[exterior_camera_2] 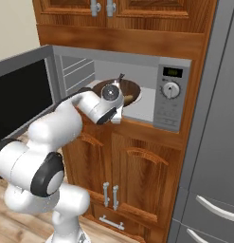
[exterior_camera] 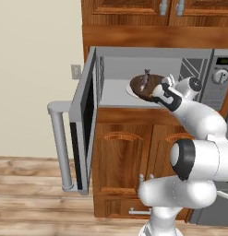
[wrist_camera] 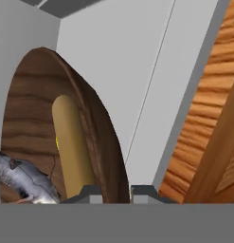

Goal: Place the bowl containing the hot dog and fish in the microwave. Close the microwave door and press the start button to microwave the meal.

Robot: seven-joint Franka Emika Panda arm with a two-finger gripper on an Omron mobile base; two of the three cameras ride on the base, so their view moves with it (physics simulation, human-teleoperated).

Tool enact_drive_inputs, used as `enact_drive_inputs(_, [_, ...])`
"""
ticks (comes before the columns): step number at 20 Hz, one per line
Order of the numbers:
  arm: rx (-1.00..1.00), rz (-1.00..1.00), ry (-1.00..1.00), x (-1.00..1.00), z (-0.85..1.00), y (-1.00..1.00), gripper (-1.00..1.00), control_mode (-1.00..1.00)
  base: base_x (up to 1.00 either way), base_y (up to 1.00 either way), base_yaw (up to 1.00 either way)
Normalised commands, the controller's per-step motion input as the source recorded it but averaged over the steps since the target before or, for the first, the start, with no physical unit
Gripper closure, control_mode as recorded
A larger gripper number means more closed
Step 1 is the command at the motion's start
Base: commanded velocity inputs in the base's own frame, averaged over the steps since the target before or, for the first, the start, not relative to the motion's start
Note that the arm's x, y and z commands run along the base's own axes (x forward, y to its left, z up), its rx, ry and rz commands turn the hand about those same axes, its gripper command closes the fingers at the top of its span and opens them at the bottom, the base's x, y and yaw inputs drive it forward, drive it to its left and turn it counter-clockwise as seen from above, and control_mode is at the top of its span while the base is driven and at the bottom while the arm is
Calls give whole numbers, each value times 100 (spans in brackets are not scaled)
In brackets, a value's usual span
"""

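From the left base view, the microwave [exterior_camera: 152,76] stands with the microwave door [exterior_camera: 83,120] swung wide open. Inside its cavity sits the bowl [exterior_camera: 144,86], the fish [exterior_camera: 144,79] sticking up from it, and the claw [exterior_camera: 158,94] meets the bowl's near rim.

From the right base view, the bowl [exterior_camera_2: 125,90] rests inside the microwave [exterior_camera_2: 137,88], left of the control panel [exterior_camera_2: 169,97], partly hidden by the wrist.

In the hand view, the claw [wrist_camera: 116,192] is clamped on the rim of the bowl [wrist_camera: 33,128], which holds the hot dog [wrist_camera: 71,142] and the fish [wrist_camera: 23,178].
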Motion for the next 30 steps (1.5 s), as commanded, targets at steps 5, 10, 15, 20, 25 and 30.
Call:
enact_drive_inputs(5, [0,-5,2,43,0,0,100,-100,0,0,0])
enact_drive_inputs(10, [0,-3,0,45,-1,-4,100,-100,0,0,0])
enact_drive_inputs(15, [0,-1,0,33,-8,0,100,-100,0,0,0])
enact_drive_inputs(20, [0,0,0,31,-8,0,100,-100,0,0,0])
enact_drive_inputs(25, [0,0,0,24,-8,7,-100,-100,0,0,0])
enact_drive_inputs(30, [0,0,-1,11,-4,12,-100,-100,0,0,0])
